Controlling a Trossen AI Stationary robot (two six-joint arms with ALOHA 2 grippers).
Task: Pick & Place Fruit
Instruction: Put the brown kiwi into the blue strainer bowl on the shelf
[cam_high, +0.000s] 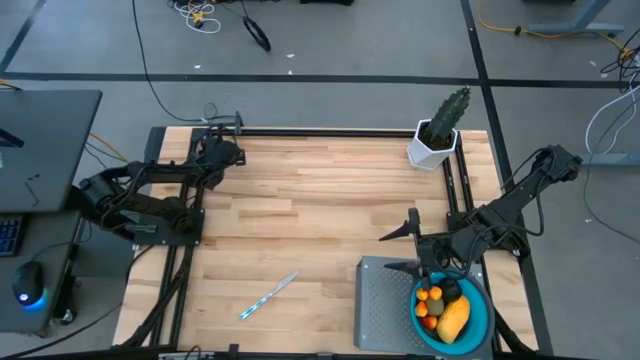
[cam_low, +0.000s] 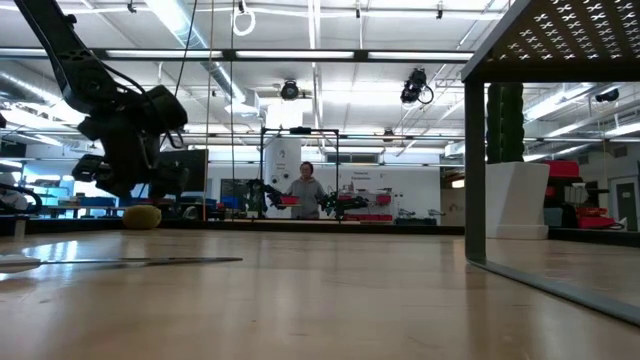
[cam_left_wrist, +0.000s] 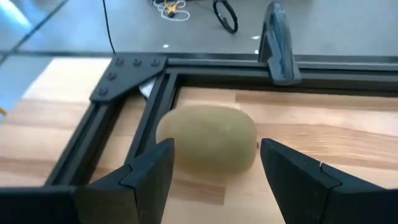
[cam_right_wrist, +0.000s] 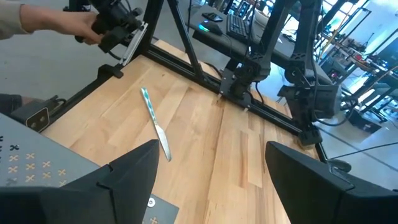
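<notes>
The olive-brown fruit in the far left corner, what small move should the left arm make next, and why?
Probably ease the left gripper forward a little and close. Its fingers stand open on either side of the olive-brown fruit, which lies on the table by the corner of the black frame, not yet gripped.

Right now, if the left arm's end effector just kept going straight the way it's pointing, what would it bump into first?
Most likely the olive-brown fruit: it lies on the wood directly ahead of the open left end effector, centred between its fingers. Behind it is the table's black frame. The exact gap is unclear.
</notes>
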